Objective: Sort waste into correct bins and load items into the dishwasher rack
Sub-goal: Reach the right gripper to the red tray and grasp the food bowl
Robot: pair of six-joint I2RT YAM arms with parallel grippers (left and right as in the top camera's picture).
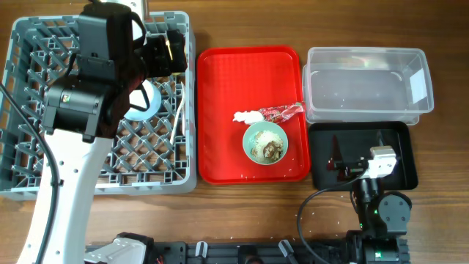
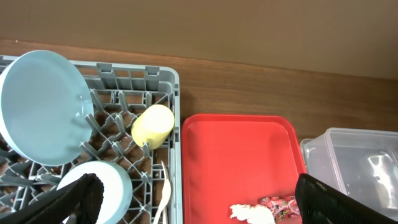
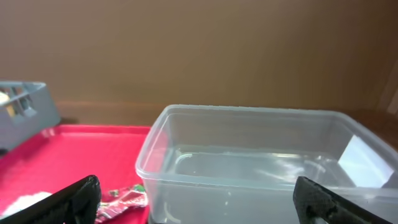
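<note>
The left claw [image 2: 199, 186] is spread wide and empty above the large grey pegged plastic rack [image 2: 168, 81], and nothing is touched. Below it, the light blue plate [image 2: 43, 106] is propped on edge between pegs, presumably to keep it upright. The small yellow cup [image 2: 152, 126] is laid on its side nearby. The right claw [image 3: 196, 186] is likewise released, facing the clear rectangular plastic tub [image 3: 249, 149]. The mint-green bowl [image 1: 265, 141], scraps inside, is seen on the flat red tray [image 1: 220, 88], so emptying is judged due before loading.

Flat red serving tray [image 1: 220, 110] on brown wooden table [image 1: 242, 22]
</note>
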